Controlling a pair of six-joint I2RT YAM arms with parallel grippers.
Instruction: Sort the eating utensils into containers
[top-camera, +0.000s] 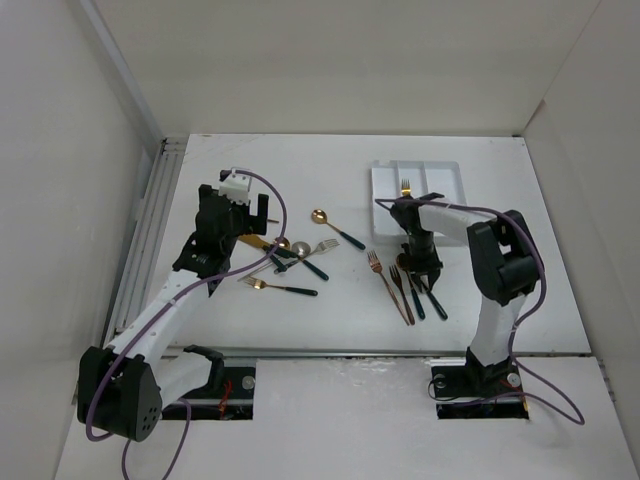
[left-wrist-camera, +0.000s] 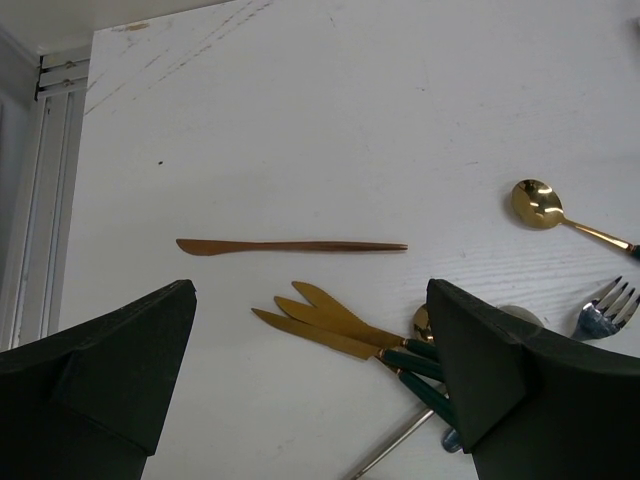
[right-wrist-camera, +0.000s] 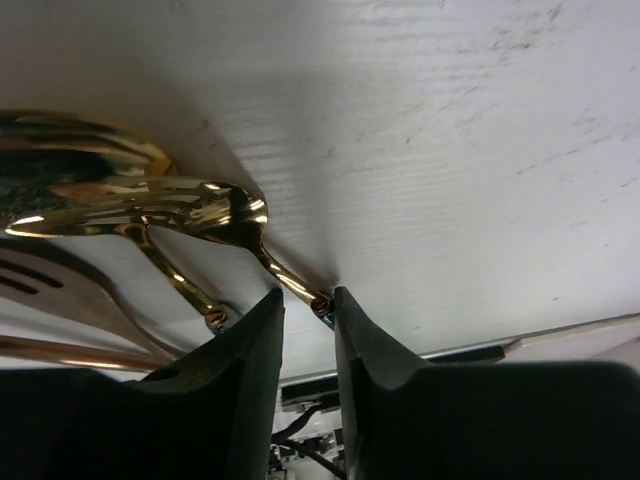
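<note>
**Right fingers nipped on a gold neck, tray straight up-frame**

Lowest on the table in the top view, right of centre: right gripper (top-camera: 420, 262) down among copper forks (top-camera: 390, 290) and a few dark-handled pieces. From the right wrist, fingers (right-wrist-camera: 240, 400) set narrow, pinching the slim neck of a gold-headed utensil (right-wrist-camera: 190, 205). Spoon-like, kind not certain. Lifted or resting on the table, impossible to tell.

Left of centre and slightly higher: a gold fork (top-camera: 270, 286), then a crossed pile (top-camera: 285, 252) with a silver fork (top-camera: 325, 245) at its right edge. Just above the pile, left gripper (top-camera: 250, 215), fingers spread wide, holding nothing. In its wrist view, three gold knives (left-wrist-camera: 320, 315) low between the fingers, and an all-copper knife (left-wrist-camera: 290, 246) beyond them, lying across the frame. Up and right of the pile, a gold spoon (top-camera: 320, 215).

Farthest, upper right of the table: white tray (top-camera: 445, 178), with one fork (top-camera: 406, 186) already inside. Which compartment, hard to tell.

Key relation: tray directly up-frame from the right gripper, compartments running up and down the frame. Held piece roughly on that same line, judging by its neighbours. Little turning needed, probably: lift, carry away from the bases, lay in lengthwise. Right arm plainly nearer the tray, left arm well apart from it.
</note>
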